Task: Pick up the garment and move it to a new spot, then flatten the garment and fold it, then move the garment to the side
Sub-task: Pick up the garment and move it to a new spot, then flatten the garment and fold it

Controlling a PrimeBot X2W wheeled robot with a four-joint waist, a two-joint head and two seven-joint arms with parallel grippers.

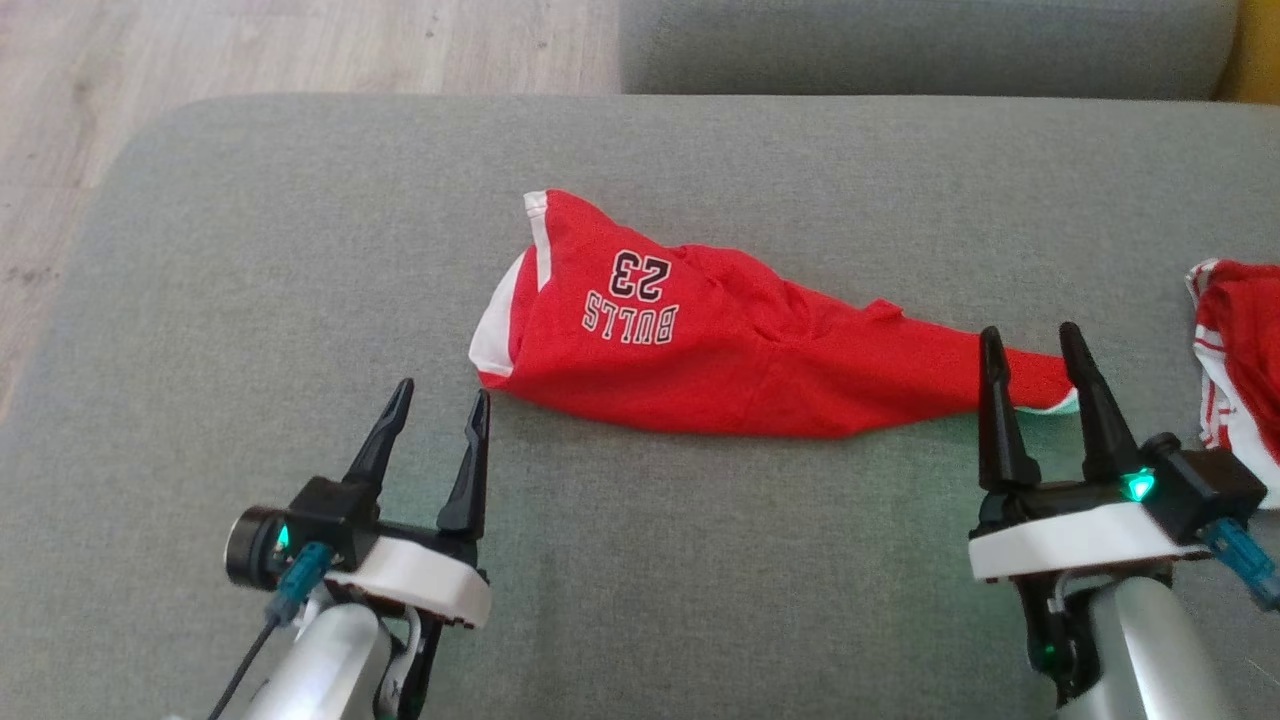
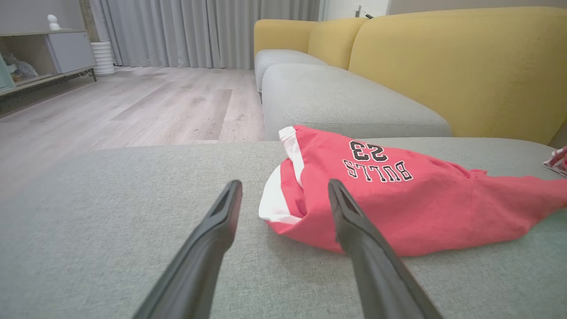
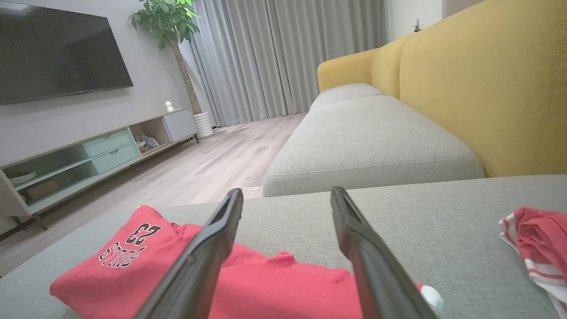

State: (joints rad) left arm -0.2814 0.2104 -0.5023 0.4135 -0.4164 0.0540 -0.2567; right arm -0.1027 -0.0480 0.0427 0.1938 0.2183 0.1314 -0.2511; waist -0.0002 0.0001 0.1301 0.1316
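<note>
The garment [image 1: 720,350], a red jersey printed "BULLS 23", lies crumpled near the middle of a broad grey sofa cushion [image 1: 300,250]. Its wide, white-trimmed end points toward the robot's left and it tapers to a narrow tail on the right. A second red-and-white cloth [image 1: 1240,350] sits well apart at the cushion's right edge. The right gripper [image 1: 1029,333] is spread wide and holds nothing, its fingers over the narrow tail; whether they touch the fabric cannot be told. The left gripper [image 1: 444,391] is equally wide and empty, just beside the jersey's white-trimmed corner.
</note>
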